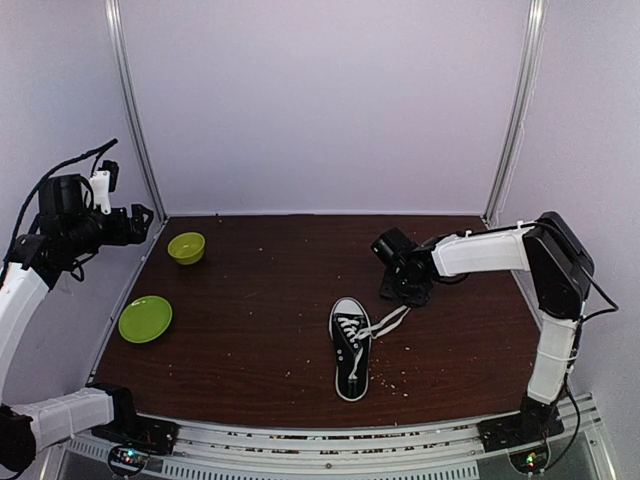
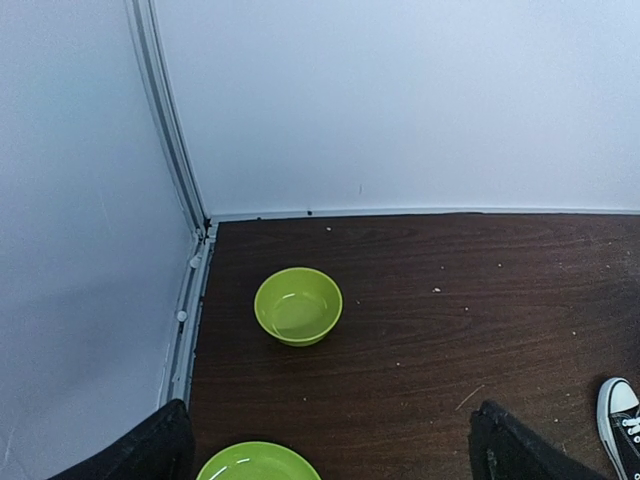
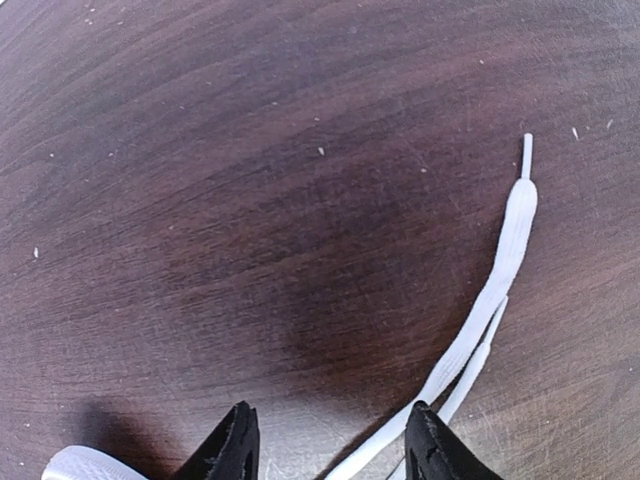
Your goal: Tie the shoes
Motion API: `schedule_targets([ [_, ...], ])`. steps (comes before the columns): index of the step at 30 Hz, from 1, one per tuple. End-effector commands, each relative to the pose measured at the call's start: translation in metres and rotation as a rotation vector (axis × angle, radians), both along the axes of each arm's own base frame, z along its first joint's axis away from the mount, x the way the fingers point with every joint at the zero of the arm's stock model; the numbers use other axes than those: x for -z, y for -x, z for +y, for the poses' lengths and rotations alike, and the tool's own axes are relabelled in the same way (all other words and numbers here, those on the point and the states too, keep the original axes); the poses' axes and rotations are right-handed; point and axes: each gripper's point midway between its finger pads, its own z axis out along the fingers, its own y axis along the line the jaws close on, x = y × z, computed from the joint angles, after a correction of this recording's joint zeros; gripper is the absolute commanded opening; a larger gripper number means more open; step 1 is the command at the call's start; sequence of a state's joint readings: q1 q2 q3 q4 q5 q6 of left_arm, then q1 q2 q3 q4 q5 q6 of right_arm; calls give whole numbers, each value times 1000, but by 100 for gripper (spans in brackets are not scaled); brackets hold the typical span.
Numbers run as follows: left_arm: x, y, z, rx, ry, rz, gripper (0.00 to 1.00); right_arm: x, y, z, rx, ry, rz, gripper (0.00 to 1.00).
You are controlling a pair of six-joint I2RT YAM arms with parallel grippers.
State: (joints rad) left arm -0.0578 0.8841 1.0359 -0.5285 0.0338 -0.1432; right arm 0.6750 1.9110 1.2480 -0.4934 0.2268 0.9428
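Over the dark wood bench [image 1: 250,290], in the top view, the black sneaker [image 1: 351,348] lies right of the middle with its toe toward the back wall. Its white laces [image 1: 388,322] trail away on the sneaker's right. The right claw [image 1: 405,288] hangs low just beyond the sneaker's toe, over the lace ends. The left claw [image 1: 140,220] is raised well left of the sneaker, past a green bowl [image 1: 186,247] and a green plate [image 1: 145,319].

From the left wrist, the left claw [image 2: 330,430] stands wide, its two black fingers [image 2: 150,450] far apart. Only the sneaker's front part shows, at the right edge, with the bowl [image 2: 297,305] and plate [image 2: 258,462] well to its left.

From the right wrist, the right claw [image 3: 330,435] is parted and grips nothing. The laces [image 3: 495,300] lie flat on the bench and run down into the gap beside one finger [image 3: 432,450]. The toe cap [image 3: 85,465] peeks in at the lower left.
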Motion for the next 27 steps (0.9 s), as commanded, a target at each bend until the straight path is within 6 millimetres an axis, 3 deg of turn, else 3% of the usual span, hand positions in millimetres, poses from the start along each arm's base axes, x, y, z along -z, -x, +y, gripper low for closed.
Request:
schedule_targets([
  [1,-5,-2,0,7,7,-19,98,14,10,-18,61,38,33,50],
  [10,-4,-2,-1,10,9,-15,98,25,13,-17,55,40,54,49],
  [14,-4,-2,-1,11,9,-15,98,30,15,-21,50,64,65,44],
  [20,-3,-3,-2,14,10,-14,98,29,12,-18,37,59,64,0],
  [23,0,-4,-2,12,18,-5,98,10,9,-15,24,37,27,0],
  [27,7,-6,-10,35,32,16,98,-39,1,-9,-18,-27,-90,0],
])
